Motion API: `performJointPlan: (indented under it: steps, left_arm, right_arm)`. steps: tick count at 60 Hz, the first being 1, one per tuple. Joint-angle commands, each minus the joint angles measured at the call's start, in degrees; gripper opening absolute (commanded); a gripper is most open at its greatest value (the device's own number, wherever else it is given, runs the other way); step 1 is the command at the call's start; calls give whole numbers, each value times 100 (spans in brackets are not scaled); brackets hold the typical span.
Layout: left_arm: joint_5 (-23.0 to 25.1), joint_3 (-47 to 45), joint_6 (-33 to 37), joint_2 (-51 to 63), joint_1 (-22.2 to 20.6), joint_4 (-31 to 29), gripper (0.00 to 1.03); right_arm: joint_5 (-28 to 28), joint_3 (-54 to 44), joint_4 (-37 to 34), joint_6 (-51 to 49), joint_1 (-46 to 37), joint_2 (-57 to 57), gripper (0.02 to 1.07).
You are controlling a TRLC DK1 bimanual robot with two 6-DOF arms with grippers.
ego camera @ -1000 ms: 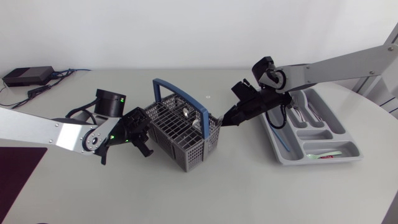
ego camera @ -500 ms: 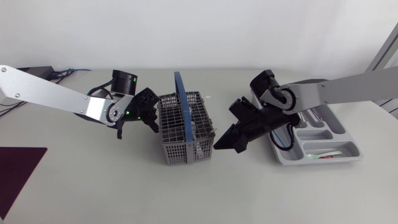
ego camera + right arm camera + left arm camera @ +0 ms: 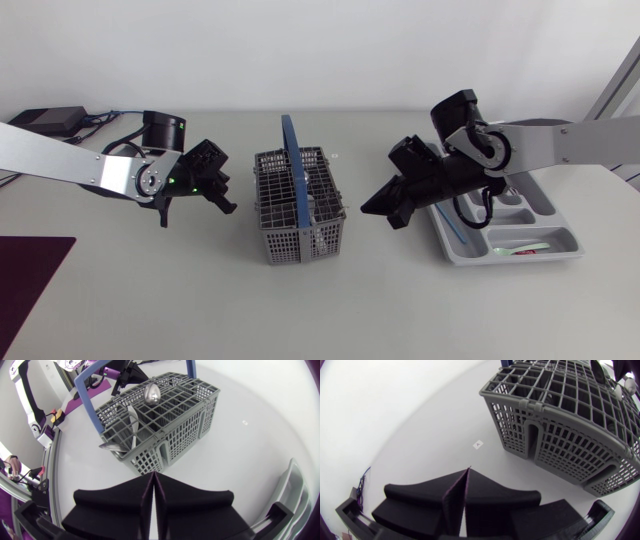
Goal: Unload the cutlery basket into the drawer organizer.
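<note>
The grey cutlery basket [image 3: 298,208] with a blue handle [image 3: 291,165] stands at the table's middle, square to the view. In the right wrist view spoons stand in the basket [image 3: 170,435]. My left gripper [image 3: 224,200] is shut and empty, a short way left of the basket. My right gripper [image 3: 368,208] is shut and empty too, just right of it. The grey drawer organizer [image 3: 556,238] lies at the right, under my right arm. From the left wrist view the basket [image 3: 560,430] sits ahead of the shut left gripper [image 3: 468,471].
The organizer holds several pieces, among them a blue-handled one [image 3: 455,225] and a white and green one [image 3: 520,251]. A black box [image 3: 45,121] with cables sits at the back left. A dark purple mat [image 3: 28,270] covers the front left corner.
The basket turned from a skewed stand to square. Both grippers, which were against its sides, have drawn back: the left one to the left, the right one to the right.
</note>
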Motion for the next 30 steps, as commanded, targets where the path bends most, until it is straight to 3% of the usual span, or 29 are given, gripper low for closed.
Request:
performJointPlan:
  steps: [1, 11, 21, 30]
  left_arm:
    - [25, 17, 33, -41, -56, -4, 22]
    - [-186, 913, -309, 530, -232, -268, 22]
    - [-186, 1924, -731, 1146, -434, -637, 23]
    - [-178, 2232, -819, 1330, -540, -769, 23]
  right_arm:
    - [109, -137, 236, 156, 3, 152, 8]
    - [346, -225, 746, 578, 222, 319, 8]
    - [452, -190, 729, 736, 618, 293, 8]
    - [504, -251, 720, 885, 969, 187, 8]
